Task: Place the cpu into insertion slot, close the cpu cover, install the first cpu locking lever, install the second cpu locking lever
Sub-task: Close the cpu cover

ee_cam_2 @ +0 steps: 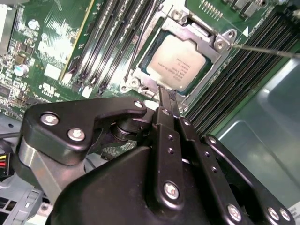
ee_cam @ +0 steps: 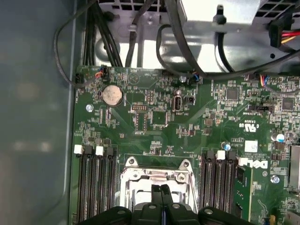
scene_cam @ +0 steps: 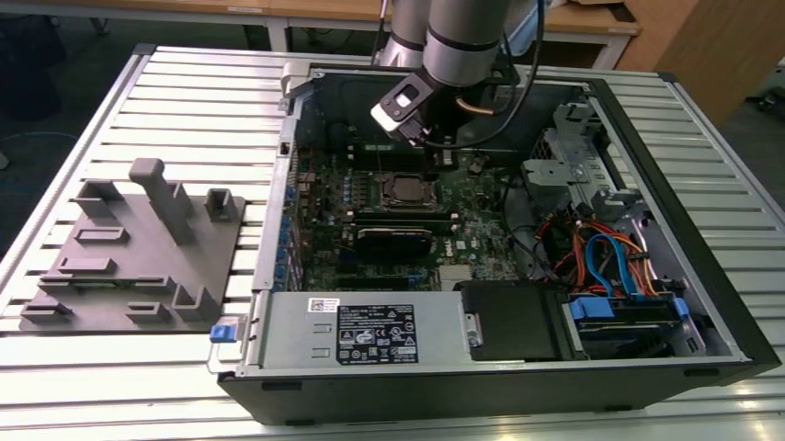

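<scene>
Gripper (ee_cam_2: pixel 167 96) closed, nr cpu cover (ee_cam_2: pixel 187 32) | cover down over cpu (ee_cam_2: pixel 176 63)

This is a robotics lab or workshop bench rather than a home. A silver-grey metal robot arm (scene_cam: pixel 460 37) carries a black two-fingered gripper (ee_cam_2: pixel 167 93) above an open black desktop computer case (scene_cam: pixel 491 400) lying on its side. The case's green circuit board (scene_cam: pixel 472 197) lies bare directly beneath the gripper. The case rests on a table of ribbed pale aluminium slats (scene_cam: pixel 197 101). Well away from the gripper, toward the exterior view's left, sits a grey moulded fixture plate with upright pegs (scene_cam: pixel 135 248). Beyond the arm stand light wooden desks (scene_cam: pixel 589 26).
</scene>
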### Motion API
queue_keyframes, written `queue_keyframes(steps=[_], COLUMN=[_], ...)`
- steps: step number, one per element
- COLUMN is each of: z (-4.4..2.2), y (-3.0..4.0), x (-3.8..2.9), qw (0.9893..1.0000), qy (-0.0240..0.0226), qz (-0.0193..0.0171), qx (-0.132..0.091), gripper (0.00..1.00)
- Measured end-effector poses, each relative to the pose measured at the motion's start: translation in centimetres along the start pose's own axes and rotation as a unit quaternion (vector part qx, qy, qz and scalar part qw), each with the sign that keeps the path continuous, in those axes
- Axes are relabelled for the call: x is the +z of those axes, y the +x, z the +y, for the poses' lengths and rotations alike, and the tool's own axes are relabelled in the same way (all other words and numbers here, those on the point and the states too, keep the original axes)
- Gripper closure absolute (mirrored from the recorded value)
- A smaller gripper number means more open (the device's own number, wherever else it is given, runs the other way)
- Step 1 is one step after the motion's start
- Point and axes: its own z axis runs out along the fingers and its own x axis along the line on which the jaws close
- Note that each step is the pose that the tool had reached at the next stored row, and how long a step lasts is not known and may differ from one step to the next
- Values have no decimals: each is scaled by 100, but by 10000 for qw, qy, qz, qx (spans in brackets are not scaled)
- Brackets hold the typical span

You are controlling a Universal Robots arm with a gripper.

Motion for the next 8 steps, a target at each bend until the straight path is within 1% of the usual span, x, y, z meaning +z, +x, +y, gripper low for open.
queue_keyframes(steps=[5,8], z=[-74,-134], y=[1,2], x=[50,81], qw=[10000,10000], qy=[0,0], qz=[0,0], qx=[-13,-22], gripper=[89,89])
